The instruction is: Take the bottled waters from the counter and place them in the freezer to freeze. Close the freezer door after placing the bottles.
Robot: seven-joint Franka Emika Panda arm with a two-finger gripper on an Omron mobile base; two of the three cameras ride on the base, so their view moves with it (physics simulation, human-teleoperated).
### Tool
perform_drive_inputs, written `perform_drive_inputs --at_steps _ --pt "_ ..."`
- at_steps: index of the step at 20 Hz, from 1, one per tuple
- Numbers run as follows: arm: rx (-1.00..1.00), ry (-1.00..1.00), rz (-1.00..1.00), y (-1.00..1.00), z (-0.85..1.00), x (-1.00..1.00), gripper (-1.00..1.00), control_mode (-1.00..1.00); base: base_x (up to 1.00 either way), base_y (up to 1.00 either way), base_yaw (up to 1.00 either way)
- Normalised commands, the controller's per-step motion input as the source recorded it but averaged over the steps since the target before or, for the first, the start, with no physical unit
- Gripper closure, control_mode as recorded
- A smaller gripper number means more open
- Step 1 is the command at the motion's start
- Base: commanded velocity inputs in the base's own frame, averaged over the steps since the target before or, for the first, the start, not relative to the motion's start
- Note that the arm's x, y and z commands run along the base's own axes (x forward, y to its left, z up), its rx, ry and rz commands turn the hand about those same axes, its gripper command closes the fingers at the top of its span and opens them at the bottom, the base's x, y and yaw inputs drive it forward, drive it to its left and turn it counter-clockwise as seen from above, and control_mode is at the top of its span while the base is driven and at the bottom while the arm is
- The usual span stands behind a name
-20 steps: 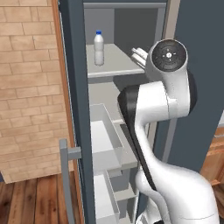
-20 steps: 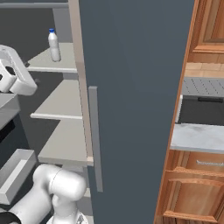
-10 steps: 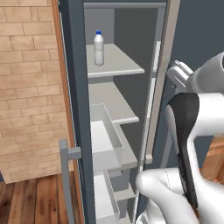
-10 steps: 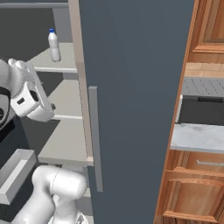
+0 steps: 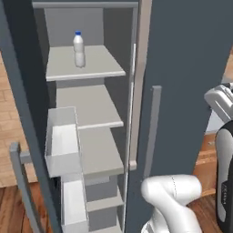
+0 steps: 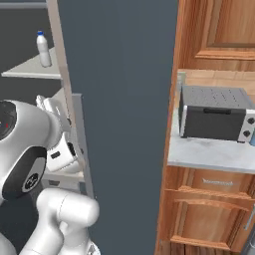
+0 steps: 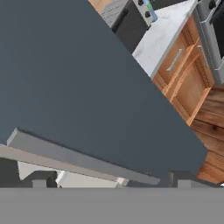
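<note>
A blue-capped water bottle [image 5: 79,48] stands upright on the top shelf [image 5: 98,68] of the open freezer [image 5: 86,132], while the tool [image 7: 109,183], fingers apart, faces a dark door [image 7: 87,96] beside the table [image 6: 209,152].

We see even, diffuse rendered light, moderately bright, no glare. Soft shading darkens the freezer [image 5: 86,118] interior's back wall. Edges look slightly soft; no visible lens distortion.

Wooden cabinets [image 6: 209,30], plank floor [image 7: 214,131]
</note>
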Motion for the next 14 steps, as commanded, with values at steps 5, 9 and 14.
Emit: perform_drive_inputs --at_steps 5,9,14 --pt "0.00 0.00 0.00 0.00 0.00 0.00 -1.00 1.00 -0.09 -1.00 0.24" --pt "0.00 0.00 0.00 0.00 0.00 0.00 -1.00 1.00 -0.04 -1.00 0.31" --pt "0.00 0.00 0.00 0.00 0.00 0.00 -1.00 1.00 -0.13 -1.00 0.36"
